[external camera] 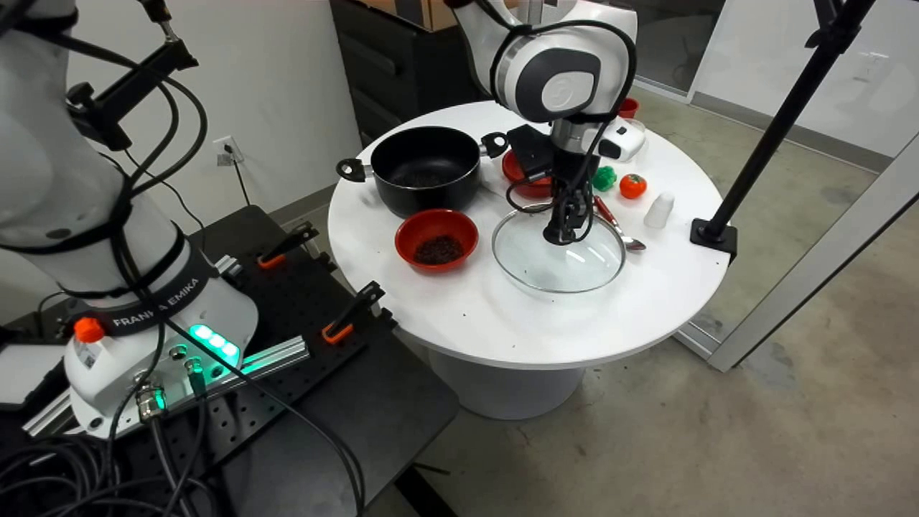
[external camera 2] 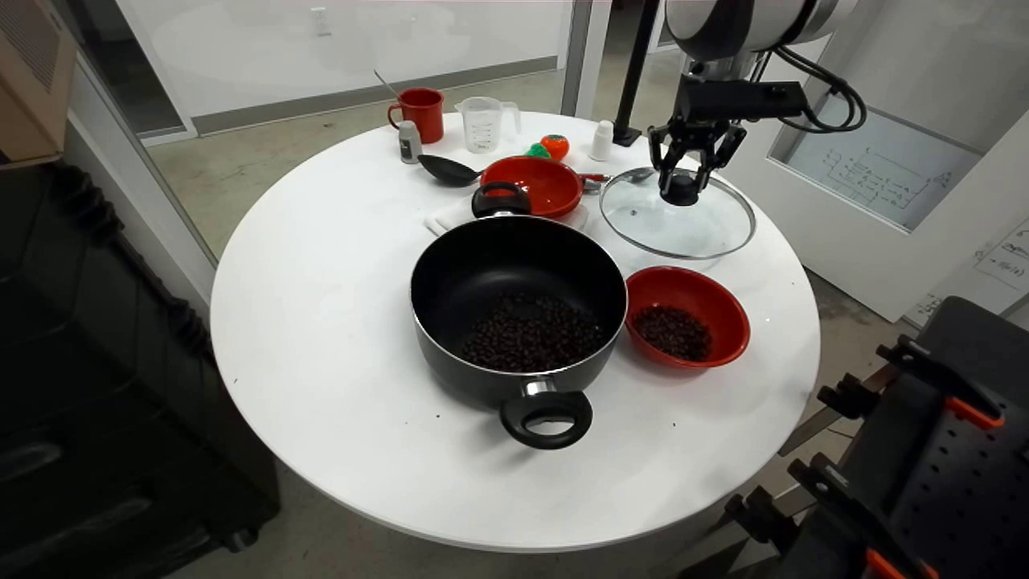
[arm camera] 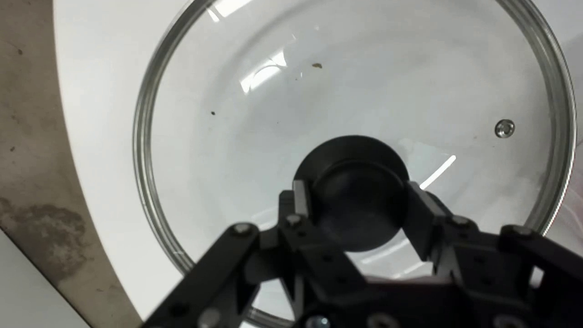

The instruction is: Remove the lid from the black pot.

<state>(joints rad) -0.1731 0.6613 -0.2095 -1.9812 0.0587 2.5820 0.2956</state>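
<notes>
While your Robotiq gripper (arm camera: 359, 200), near wrist-view centre, pinches the black knob (arm camera: 359, 218) of the glass lid (arm camera: 360, 100), you have the uncovered black pot (external camera 2: 502, 257) central in an exterior view, lid upper right. In an exterior view, a red bowl (external camera: 413, 237) sits left of the lid.

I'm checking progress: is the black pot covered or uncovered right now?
Uncovered. Both exterior views show the black pot open-topped, the glass lid apart from it; dark beans are visible inside.

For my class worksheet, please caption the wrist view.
Gripper closed on the black knob of a metal-rimmed glass lid, over a white tabletop.
</notes>
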